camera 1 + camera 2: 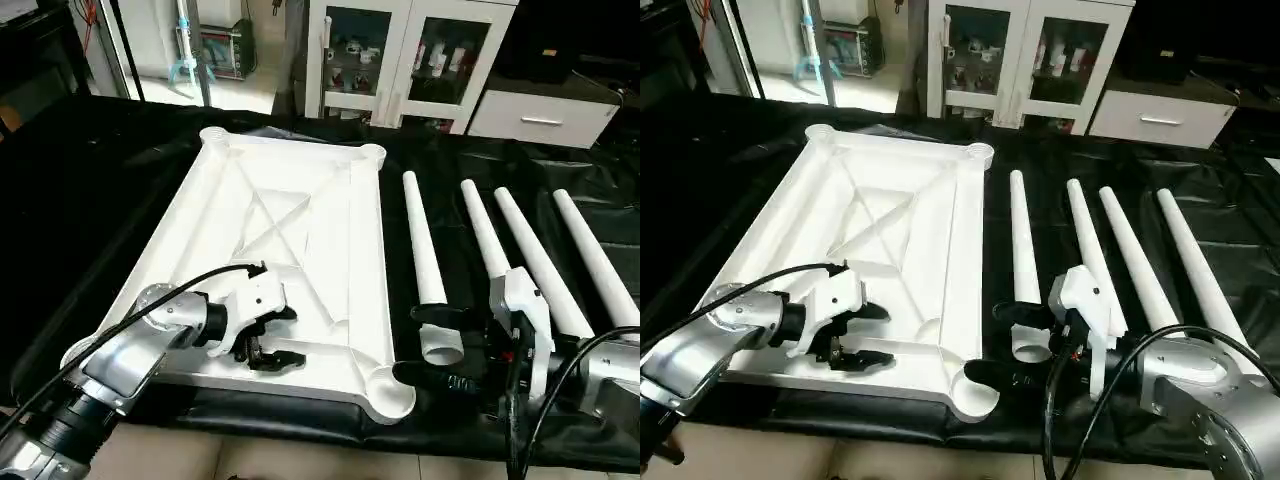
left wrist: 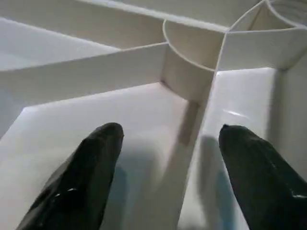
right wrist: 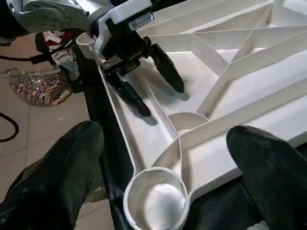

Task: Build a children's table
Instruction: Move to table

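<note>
The left gripper is hovering with its two black fingers spread apart, straddling a thin rib on the underside of the white tabletop close to its near edge; it is holding nothing. The right gripper is also standing wide open and empty, its fingers pointing toward the tabletop's near right corner socket.

The tabletop is lying upside down on a black cloth, its X-shaped ribs facing up and a round socket at each corner. Four white tapered legs are lying side by side on the cloth to the robot's right of the tabletop, none fitted yet. Cabinets are standing beyond the work surface.

What could go wrong: if the right fingers close off-centre on the smooth round leg, it is likely to roll or squirt out sideways. If the left fingers pinch or snag the rib, the light tabletop may shift, moving the socket out of line with the leg
</note>
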Tool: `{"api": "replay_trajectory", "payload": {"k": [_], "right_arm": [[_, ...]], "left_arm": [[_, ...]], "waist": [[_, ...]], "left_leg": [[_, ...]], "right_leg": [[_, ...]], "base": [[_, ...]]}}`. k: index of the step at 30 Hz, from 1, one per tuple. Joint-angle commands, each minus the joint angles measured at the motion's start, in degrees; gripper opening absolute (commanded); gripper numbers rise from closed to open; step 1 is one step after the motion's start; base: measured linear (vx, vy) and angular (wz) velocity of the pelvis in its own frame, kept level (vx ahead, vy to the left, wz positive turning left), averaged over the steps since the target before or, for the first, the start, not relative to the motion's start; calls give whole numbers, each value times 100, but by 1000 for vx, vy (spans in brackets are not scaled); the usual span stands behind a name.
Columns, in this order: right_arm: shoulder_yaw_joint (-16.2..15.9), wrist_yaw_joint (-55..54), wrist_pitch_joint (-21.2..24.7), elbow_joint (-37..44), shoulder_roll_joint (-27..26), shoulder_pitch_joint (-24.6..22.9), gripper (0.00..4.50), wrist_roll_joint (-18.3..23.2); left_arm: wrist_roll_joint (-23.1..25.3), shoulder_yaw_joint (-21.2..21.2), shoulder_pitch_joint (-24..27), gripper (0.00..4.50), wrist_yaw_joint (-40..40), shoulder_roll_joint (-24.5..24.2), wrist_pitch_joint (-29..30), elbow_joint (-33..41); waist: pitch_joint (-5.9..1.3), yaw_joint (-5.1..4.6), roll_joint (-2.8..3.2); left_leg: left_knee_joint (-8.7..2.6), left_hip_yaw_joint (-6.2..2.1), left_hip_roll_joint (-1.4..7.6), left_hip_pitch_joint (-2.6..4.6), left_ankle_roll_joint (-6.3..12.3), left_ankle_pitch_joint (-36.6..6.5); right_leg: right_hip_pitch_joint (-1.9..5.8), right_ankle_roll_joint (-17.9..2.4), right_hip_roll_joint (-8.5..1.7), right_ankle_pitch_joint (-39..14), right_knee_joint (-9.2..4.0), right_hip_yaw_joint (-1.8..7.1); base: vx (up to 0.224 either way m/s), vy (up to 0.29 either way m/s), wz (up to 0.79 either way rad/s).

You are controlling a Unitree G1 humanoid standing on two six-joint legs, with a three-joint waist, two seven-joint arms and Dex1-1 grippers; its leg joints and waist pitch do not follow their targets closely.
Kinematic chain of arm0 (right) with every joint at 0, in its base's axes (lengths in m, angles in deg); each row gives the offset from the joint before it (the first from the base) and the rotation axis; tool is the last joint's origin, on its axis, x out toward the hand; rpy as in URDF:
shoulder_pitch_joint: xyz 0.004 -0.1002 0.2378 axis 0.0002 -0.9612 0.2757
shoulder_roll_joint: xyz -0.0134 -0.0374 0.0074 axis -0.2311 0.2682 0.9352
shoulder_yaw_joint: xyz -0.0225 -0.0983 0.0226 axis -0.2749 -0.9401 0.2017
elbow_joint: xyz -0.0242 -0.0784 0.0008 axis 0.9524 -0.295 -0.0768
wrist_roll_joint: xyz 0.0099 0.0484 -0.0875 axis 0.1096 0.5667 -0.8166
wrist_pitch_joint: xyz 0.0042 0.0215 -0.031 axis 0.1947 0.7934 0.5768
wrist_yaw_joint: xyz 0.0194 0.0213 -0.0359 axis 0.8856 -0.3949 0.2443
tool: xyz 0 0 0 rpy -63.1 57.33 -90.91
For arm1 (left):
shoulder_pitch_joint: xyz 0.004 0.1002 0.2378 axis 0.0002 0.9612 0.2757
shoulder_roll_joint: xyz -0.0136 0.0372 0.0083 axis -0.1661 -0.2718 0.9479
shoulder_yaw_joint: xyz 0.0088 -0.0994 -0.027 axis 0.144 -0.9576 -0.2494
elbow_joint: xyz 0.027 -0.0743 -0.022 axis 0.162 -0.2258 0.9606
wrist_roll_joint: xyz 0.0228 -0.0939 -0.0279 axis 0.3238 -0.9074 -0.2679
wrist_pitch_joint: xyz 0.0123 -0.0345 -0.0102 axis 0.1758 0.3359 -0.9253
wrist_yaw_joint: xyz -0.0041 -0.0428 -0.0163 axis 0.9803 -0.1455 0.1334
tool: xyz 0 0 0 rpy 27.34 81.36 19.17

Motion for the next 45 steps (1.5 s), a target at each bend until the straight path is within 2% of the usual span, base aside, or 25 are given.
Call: {"api": "replay_trajectory", "payload": {"k": [1, 4, 5, 9, 10, 16, 19, 22, 24, 26, 30, 31, 37, 43, 45], "right_arm": [[-4, 4, 68, 122, 78, -53, 450, 17], [-17, -8, 66, 153, 100, -119, 450, 11], [-25, -22, 61, 164, 111, -145, 450, 2], [-5, -20, 67, 215, 134, -207, 450, 20], [-72, 2, -26, 213, 209, -246, 450, -139], [-198, -32, -200, 190, 220, -240, 450, -360], [-244, -37, -221, 200, 213, -230, 450, -382], [-306, -53, -379, 160, 212, -240, 450, -544], [-308, -93, -475, 95, 172, -222, 450, -618], [-323, -102, -552, 32, 156, -196, 450, -693], [-332, -102, -618, -31, 140, -174, 450, -750], [-336, -93, -635, -39, 139, -181, 450, -764], [-393, -82, -768, -77, 150, -227, 450, -881], [-383, -292, -903, -239, -12, -90, 450, -1038], [-391, -281, -944, -260, -19, -85, 450, -1066]], "left_arm": [[81, 50, -135, 327, -20, 54, -40, -139], [119, 79, -148, 299, -31, 82, -111, -220], [142, 87, -156, 294, 0, 103, -114, -257], [163, 65, -214, 263, 46, 202, -147, -366], [178, 116, -217, 256, -53, 193, -123, -349], [310, 284, -146, 211, -292, 21, -159, -243], [356, 352, -99, 195, -401, -72, -163, -195], [437, 391, -70, 163, -433, -119, -204, -185], [470, 377, -68, 160, -405, -93, -207, -199], [565, 405, -77, 127, -351, -87, -274, -238], [621, 408, -86, 116, -272, -62, -304, -287], [678, 442, -87, 92, -271, -76, -323, -300], [919, 538, -54, 63, -199, -134, -342, -308], [1168, 247, -217, 16, 555, 62, -464, -834], [1280, 124, -341, 11, 781, 32, -458, -1072]], "waist": [[-245, -6, 62], [-249, 11, 59], [-251, 4, 77], [-246, 15, 76], [-245, 16, 68], [-233, 11, 85], [-250, -1, 83], [-278, -32, 68], [-281, -37, 62], [-275, -35, 76], [-257, -45, 65], [-255, -48, 56], [-252, -53, 61], [-253, -79, 46], [-255, -100, 33]], "left_leg": [[-578, -137, 447, -58, 123, -896], [-588, -146, 455, -54, 90, -996], [-589, -150, 459, -56, 79, -995], [-591, -148, 461, -55, 94, -1001], [-593, -151, 461, -62, 95, -1009], [-608, -165, 466, -55, 54, -1185], [-614, -162, 462, -66, 85, -1026], [-594, -140, 461, -74, 218, -618], [-586, -131, 459, -70, 268, -536], [-588, -126, 463, -68, 293, -568], [-607, -125, 469, -59, 252, -825], [-610, -128, 469, -59, 248, -845], [-618, -130, 471, -64, 241, -865], [-611, -125, 451, -66, 225, -974], [-615, -143, 441, -109, 229, -961]], "right_leg": [[222, -1249, -453, -1417, -467, 308], [224, -1205, -461, -1549, -474, 311], [223, -1211, -457, -1485, -474, 310], [224, -1236, -461, -1448, -473, 312], [231, -1221, -466, -1492, -475, 314], [210, -1121, -478, -1798, -507, 318], [230, -1135, -465, -1536, -480, 314], [255, -1281, -466, -1001, -436, 306], [255, -1329, -465, -919, -433, 304], [252, -1370, -469, -1013, -444, 302], [241, -1315, -474, -1363, -482, 307], [240, -1298, -473, -1409, -482, 306], [228, -1184, -477, -1558, -500, 310], [213, -1128, -469, -1740, -523, 307], [243, -1042, -479, -1887, -528, 305]], "base": [[0, 0, 0], [0, 0, 0], [0, 0, 0], [0, 0, 0], [0, 0, 0], [0, 0, 0], [0, 0, 0], [0, 0, 0], [0, 0, 0], [0, 0, 0], [0, 0, 0], [0, 0, 0], [0, 0, 0], [0, 0, 0], [0, 0, 0]]}}
